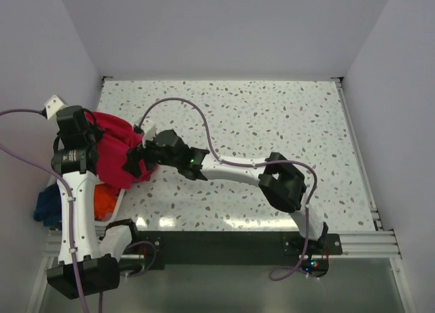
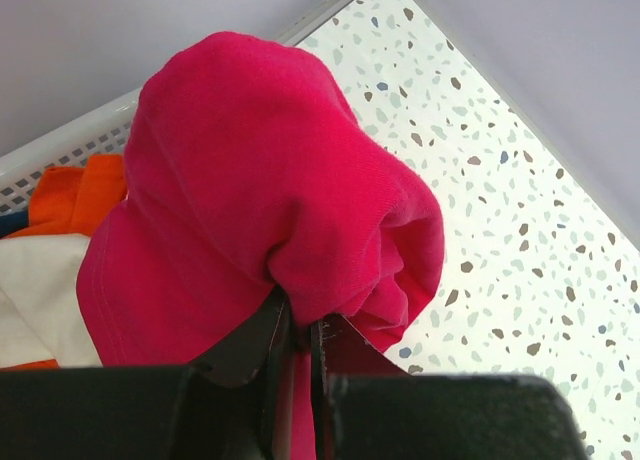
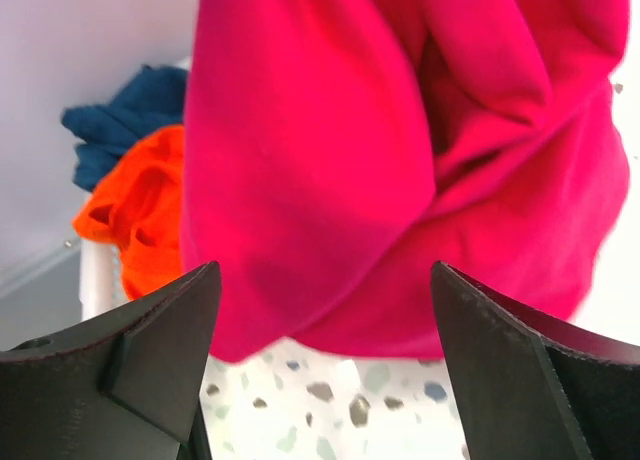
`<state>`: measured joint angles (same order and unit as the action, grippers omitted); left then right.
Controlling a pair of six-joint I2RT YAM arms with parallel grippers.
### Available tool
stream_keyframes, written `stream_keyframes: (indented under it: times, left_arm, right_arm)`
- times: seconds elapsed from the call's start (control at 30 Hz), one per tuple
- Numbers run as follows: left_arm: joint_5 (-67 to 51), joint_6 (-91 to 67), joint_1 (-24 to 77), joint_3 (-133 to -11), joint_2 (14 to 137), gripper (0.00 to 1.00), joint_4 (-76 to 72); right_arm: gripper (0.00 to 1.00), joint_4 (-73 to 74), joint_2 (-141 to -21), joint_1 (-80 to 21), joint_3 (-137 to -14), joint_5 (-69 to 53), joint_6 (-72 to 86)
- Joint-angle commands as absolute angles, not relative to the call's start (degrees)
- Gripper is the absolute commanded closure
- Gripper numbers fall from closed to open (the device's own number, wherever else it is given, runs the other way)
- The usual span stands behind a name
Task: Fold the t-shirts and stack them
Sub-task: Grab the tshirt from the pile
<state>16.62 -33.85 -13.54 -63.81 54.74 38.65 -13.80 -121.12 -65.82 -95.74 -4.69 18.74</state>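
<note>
Looking down from the top: crimson t-shirt (image 1: 112, 150) bunched at the left edge of the bench (image 1: 272, 122), left gripper (image 1: 95, 131) at its far-left side, right gripper (image 1: 136, 165) at its near-right side. From the left wrist: clamped on crimson cloth, above orange t-shirt (image 2: 80, 190), cream t-shirt (image 2: 40, 280) and white basket (image 2: 60, 145). From the right wrist: spread apart before crimson cloth; dark blue t-shirt (image 3: 130, 115) at left.

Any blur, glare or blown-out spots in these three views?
Top external: sharp, with pale glare patches on the speckled white table along its near edge. Left wrist: crimson red cloth t-shirt crisp; the left pincer dark, showing little detail. Right wrist: that shirt soft and slightly blurred, table at lower right blown out to white.
</note>
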Motion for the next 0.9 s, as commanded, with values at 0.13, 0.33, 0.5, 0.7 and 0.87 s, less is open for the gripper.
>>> stream_keyframes:
  times: [0.13, 0.33, 0.5, 0.7, 0.87]
  left_arm:
    - [15.7, -33.9, -14.0, -65.0, 53.6, 0.91, 35.3]
    - [16.0, -34.0, -13.9, -65.5, 53.2, 0.90, 35.7]
    - [16.4, -34.0, -14.0, -65.1, 52.8, 0.89, 35.2]
    - [17.0, -33.6, -14.0, -65.1, 52.6, 0.85, 35.1]
    - [18.3, -33.4, -14.0, -64.8, 53.2, 0.73, 35.2]
  right_arm:
    - [0.15, -18.2, -125.5, -66.0, -102.4, -7.8, 22.9]
    - [0.17, -20.6, -125.7, -66.0, -101.3, -9.1, 25.7]
    - [0.37, -21.6, -127.5, -66.0, -103.4, -13.9, 29.3]
    - [0.81, -22.6, -126.5, -65.9, -102.8, -15.0, 30.9]
    - [1.00, -18.3, -121.6, -65.7, -101.1, -9.3, 28.2]
